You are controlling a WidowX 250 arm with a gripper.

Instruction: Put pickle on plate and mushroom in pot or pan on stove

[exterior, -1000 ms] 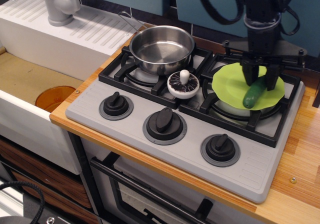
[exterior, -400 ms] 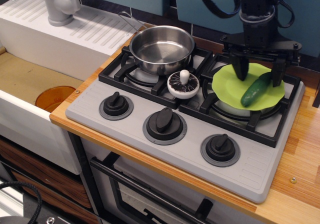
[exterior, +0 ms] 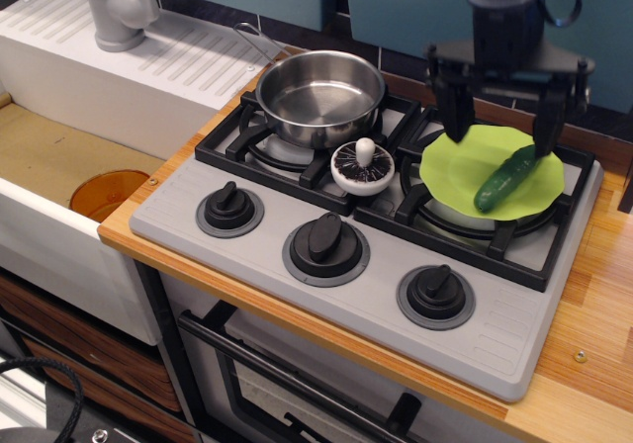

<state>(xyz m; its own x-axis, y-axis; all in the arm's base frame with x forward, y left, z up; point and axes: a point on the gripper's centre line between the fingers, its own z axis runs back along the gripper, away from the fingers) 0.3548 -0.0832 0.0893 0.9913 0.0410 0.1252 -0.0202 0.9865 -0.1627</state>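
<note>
The dark green pickle (exterior: pixel 505 178) lies on the lime-green plate (exterior: pixel 465 169), which rests on the right burner of the grey stove (exterior: pixel 376 285). My gripper (exterior: pixel 502 127) hangs just above the plate's back edge with its fingers spread wide, open and empty, apart from the pickle. The mushroom (exterior: pixel 363 166) sits cap-down, stem up, on the grate between the two burners. The shiny steel pot (exterior: pixel 319 95) stands empty on the left burner, just behind the mushroom.
Three black knobs (exterior: pixel 325 237) line the stove's front. A white sink with a grey tap (exterior: pixel 117 8) and an orange bowl (exterior: pixel 107 194) lies to the left. Wooden counter (exterior: pixel 593 305) runs along the right.
My gripper has opened, let go of the pickle and risen. The pickle has settled flat on the plate. The mushroom and pot have not moved.
</note>
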